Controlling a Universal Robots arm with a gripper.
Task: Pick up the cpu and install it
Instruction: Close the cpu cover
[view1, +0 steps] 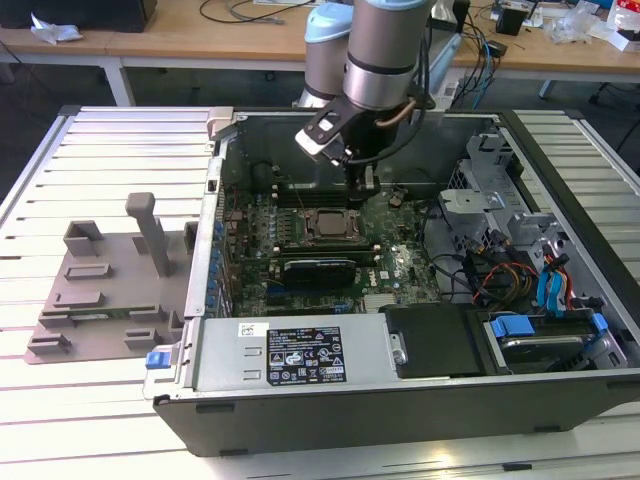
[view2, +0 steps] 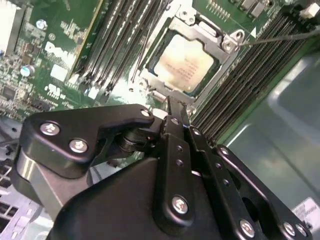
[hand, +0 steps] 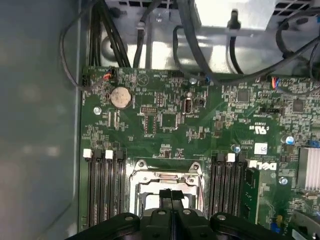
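Pincer (view2: 170, 102) pictured pressed together, nothing pinched, hanging just above cpu socket frame (view2: 227, 45) inside open computer case (view1: 400, 415). Cpu (view2: 185, 65) seen lying flat within metal frame on green motherboard (hand: 165, 100), silvery top exposed, dark memory slots (view2: 125, 35) on both sides. In exterior view, arm (view1: 385, 50) angled down into case, which is laid on slatted table (view1: 120, 150). Grey plastic tray (view1: 100, 290) set on table at exterior view's left, well apart from pincer.
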